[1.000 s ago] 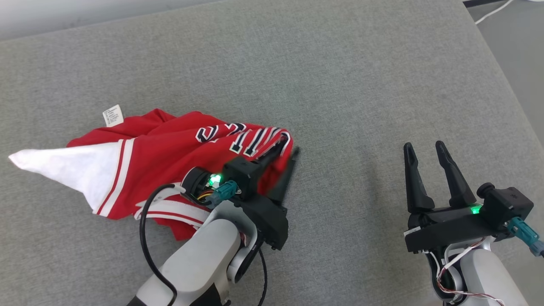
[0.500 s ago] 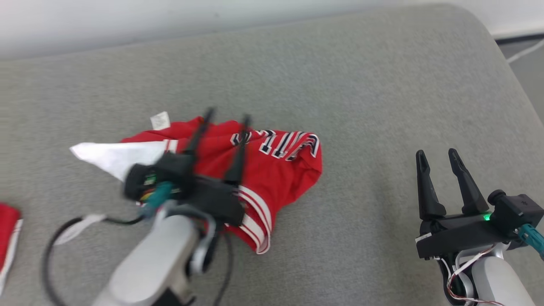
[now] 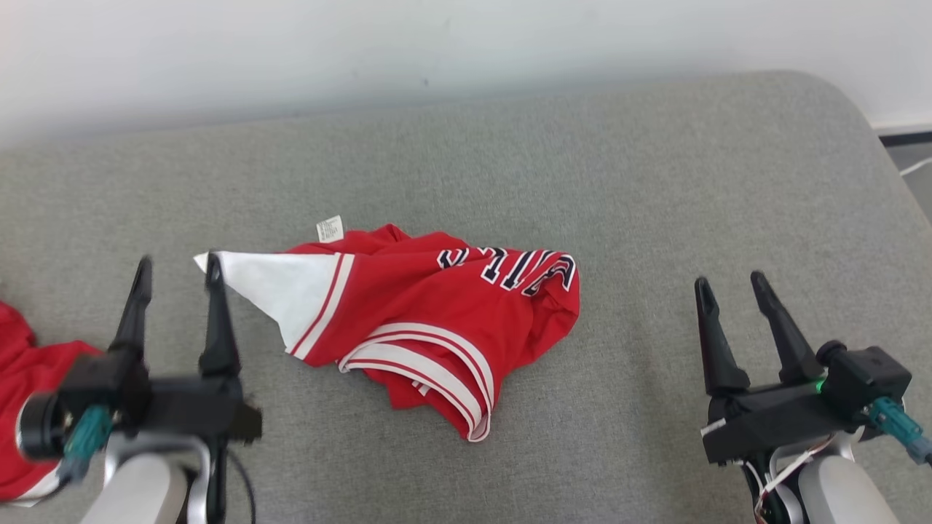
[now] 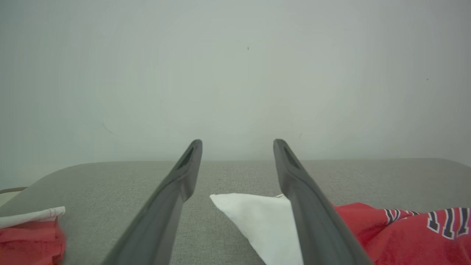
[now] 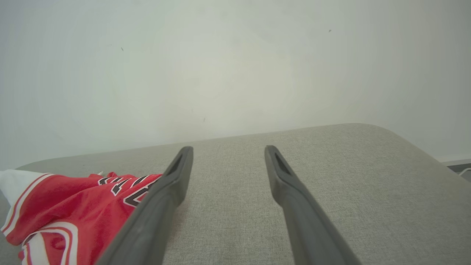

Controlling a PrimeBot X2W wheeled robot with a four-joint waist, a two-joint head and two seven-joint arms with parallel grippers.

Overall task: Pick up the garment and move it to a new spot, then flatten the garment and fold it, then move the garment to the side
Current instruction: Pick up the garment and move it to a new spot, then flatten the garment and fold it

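Observation:
The garment (image 3: 429, 320) is a red jersey with white striped trim, dark lettering and a white panel, lying crumpled in the middle of the grey surface. It also appears in the left wrist view (image 4: 404, 235) and the right wrist view (image 5: 66, 206). My left gripper (image 3: 177, 269) stands open at the lower left, left of the garment's white corner (image 4: 257, 217) and apart from it, with nothing between its fingers. My right gripper (image 3: 729, 285) stands open at the lower right, well clear of the cloth. Both grippers (image 4: 237, 143) (image 5: 228, 149) show empty gaps in their wrist views.
A second red and white garment (image 3: 29, 407) lies at the left edge, also seen in the left wrist view (image 4: 31, 232). The grey padded surface (image 3: 655, 182) ends at a pale wall (image 3: 437, 44) behind. Its rounded corner and floor (image 3: 910, 160) are at the right.
My left gripper has let go of the garment, opened and drawn back to the lower left. The head camera tilted up, so the wall and the second garment came into view. The right gripper stayed open.

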